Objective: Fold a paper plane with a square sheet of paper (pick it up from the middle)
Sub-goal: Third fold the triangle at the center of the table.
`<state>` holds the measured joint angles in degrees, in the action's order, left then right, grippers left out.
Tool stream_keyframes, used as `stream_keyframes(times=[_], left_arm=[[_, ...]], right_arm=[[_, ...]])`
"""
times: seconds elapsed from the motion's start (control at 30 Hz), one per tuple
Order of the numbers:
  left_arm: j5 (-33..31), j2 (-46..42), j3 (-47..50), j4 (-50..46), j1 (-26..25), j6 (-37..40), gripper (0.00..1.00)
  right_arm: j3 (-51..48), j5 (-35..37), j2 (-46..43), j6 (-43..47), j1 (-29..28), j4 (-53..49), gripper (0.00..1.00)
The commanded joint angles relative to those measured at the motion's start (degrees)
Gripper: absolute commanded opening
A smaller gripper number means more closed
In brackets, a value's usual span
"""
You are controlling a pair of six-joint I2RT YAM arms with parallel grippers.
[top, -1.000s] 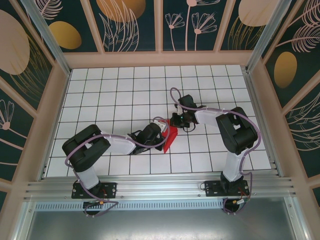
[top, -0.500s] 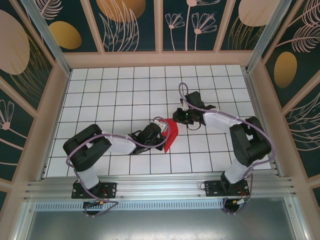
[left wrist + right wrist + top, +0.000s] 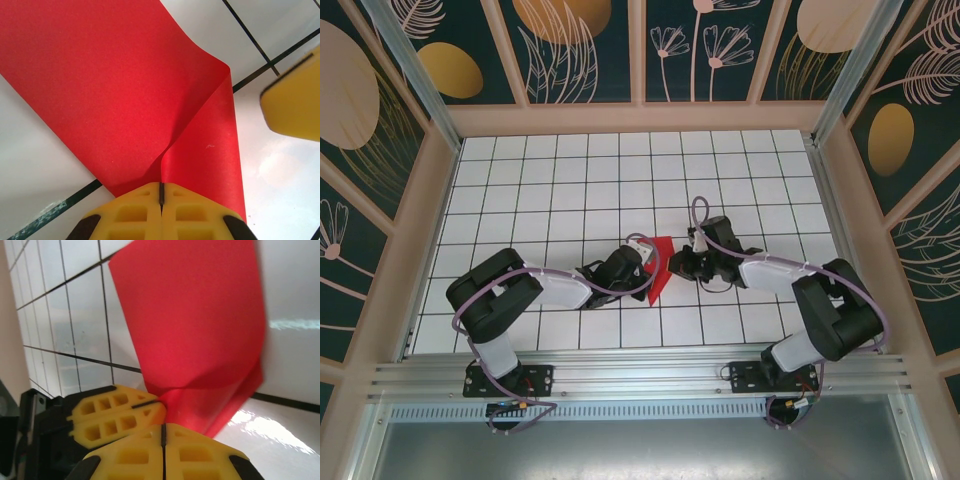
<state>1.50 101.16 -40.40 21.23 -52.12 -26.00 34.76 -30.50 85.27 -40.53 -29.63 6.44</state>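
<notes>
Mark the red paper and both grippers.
red paper (image 3: 661, 262), top external view, middle of the visible wedge.
left gripper (image 3: 161, 189), left wrist view, seam between its shut fingertips.
right gripper (image 3: 163, 430), right wrist view, seam between its shut fingertips.

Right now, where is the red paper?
Top view, centre: the red paper is clamped in the left end effector, with the shut right end effector just to its right.

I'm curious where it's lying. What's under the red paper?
The white table with black lines is under the red paper. The part right beneath it is covered, so I cannot see that. The left claw pinches its edge.
</notes>
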Motion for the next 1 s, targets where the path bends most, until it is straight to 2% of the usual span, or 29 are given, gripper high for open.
stream_keyframes(times=[0.0, 0.27, 0.63, 0.97], left_arm=[[1.0, 1.2, 0.2, -3.2, 0.4, 0.1, 0.0], [0.9, 1.2, 0.1, -3.6, 0.4, 0.0, 0.0], [0.7, 1.0, 0.8, -3.6, 0.4, 0.0, 0.0], [0.5, 0.7, 0.9, -3.9, 0.4, 0.2, 0.0]], right_arm=[[0.1, -2.3, 2.6, -1.6, -0.3, 5.2, 0.09], [-0.6, -2.2, 7.0, -1.4, -0.3, 8.1, 0.08], [-1.5, 0.8, 10.7, 0.3, 0.2, 6.9, 0.08], [-0.3, 0.3, 2.4, 0.5, 1.8, 4.0, 0.1]])
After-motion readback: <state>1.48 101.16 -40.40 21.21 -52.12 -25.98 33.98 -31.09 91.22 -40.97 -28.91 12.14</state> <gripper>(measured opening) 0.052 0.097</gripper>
